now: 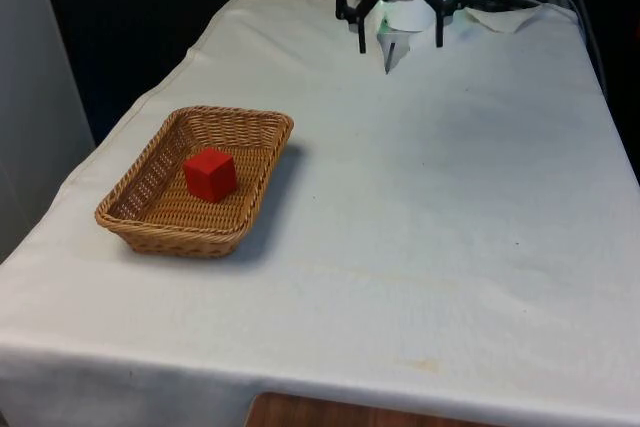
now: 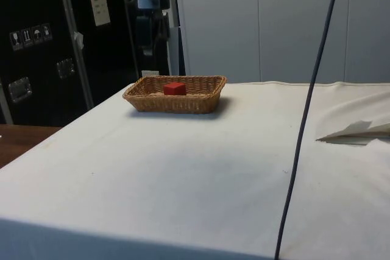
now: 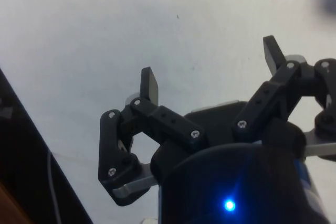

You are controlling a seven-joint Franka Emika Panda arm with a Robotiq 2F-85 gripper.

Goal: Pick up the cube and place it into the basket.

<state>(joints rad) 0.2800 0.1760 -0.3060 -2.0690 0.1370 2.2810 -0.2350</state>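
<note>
In the front view we see the red cube (image 1: 210, 174) lying inside the wicker basket (image 1: 262, 125), which sits on the white cloth (image 1: 420, 197) near the table's edge on the front view's left. The black gripper (image 1: 400, 45) hangs high above the table, well apart from the basket, its two fingers spread and holding nothing. Its upper part is cut off by the picture's top. We can read no writing on the cube or the basket.

In the side view the basket (image 2: 175, 103) stands toward the far corner of the table with the cube (image 2: 175, 89) in it — just its upper part clears the rim. A dark cable (image 2: 304, 126) hangs across the picture in front of the cloth (image 2: 183, 168). On the dark cabinets (image 2: 36, 41) behind we make out pale labels (image 2: 98, 3) and small stickers, but their writing is too small to read.

In the wrist view the gripper (image 3: 212, 64) is released: its fingers (image 3: 149, 83) stand wide apart over bare white cloth (image 3: 105, 24), with nothing between them — the cloth's dark edge runs along one side.
</note>
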